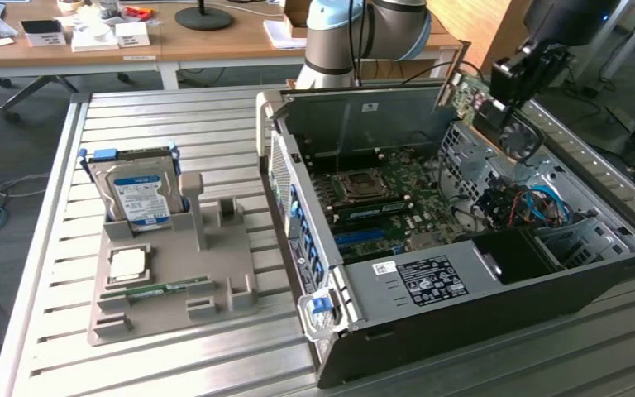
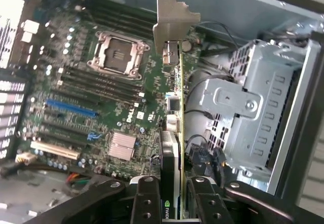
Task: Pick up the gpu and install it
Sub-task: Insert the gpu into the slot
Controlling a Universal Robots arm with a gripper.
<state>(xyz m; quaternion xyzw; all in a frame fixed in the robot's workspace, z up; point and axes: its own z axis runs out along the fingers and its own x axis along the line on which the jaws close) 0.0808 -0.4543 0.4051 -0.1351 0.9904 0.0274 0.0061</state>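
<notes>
The gpu [image 1: 502, 122] is a dark card with a round black fan and a silver end bracket. It hangs tilted above the far right part of the open computer case [image 1: 483, 289], clear of the motherboard [image 1: 389, 203]. My gripper [image 1: 519, 76] is shut on its upper edge. In the wrist view the gpu [image 2: 175, 133] appears edge-on between my two fingers [image 2: 147, 201], with its silver bracket [image 2: 174, 19] pointing away from the gripper. Below it lies the motherboard [image 2: 101, 97] with its empty CPU socket [image 2: 119, 54] and a blue slot [image 2: 71, 108].
A grey parts holder [image 1: 174, 285] to the exterior view's left carries a hard drive [image 1: 136, 194], a processor chip [image 1: 128, 265] and a RAM stick [image 1: 158, 289]. A silver drive cage [image 2: 253, 117] and loose cables [image 1: 532, 207] sit beside the gpu. A wooden desk [image 1: 218, 37] stands behind.
</notes>
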